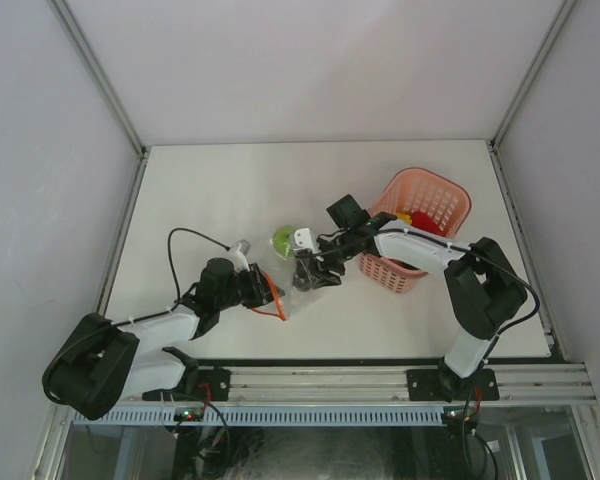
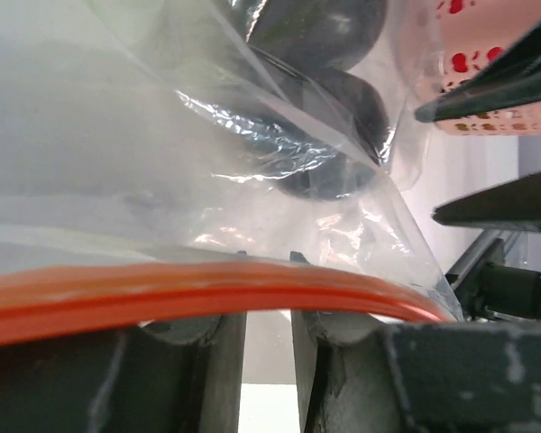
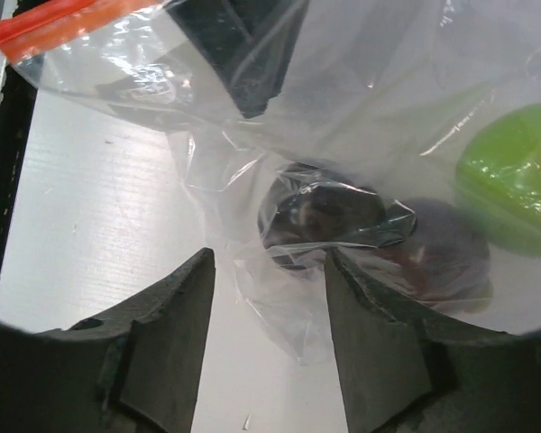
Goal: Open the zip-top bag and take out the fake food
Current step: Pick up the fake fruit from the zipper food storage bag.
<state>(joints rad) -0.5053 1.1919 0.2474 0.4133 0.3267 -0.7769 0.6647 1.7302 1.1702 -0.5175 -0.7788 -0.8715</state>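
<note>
The orange zip strip lies across the tips of the left gripper. Its jaws stand a little apart and seem not to pinch the strip. The zip-top bag rests mid-frame with the fake food inside. The right gripper is spread before a dark piece. The left gripper should reach in for the food while the right steadies the bag. The pink basket crowds the right, while the table at upper left gives room.

Pink basket sits far right on the white table, and a metal rail runs along the near edge.
</note>
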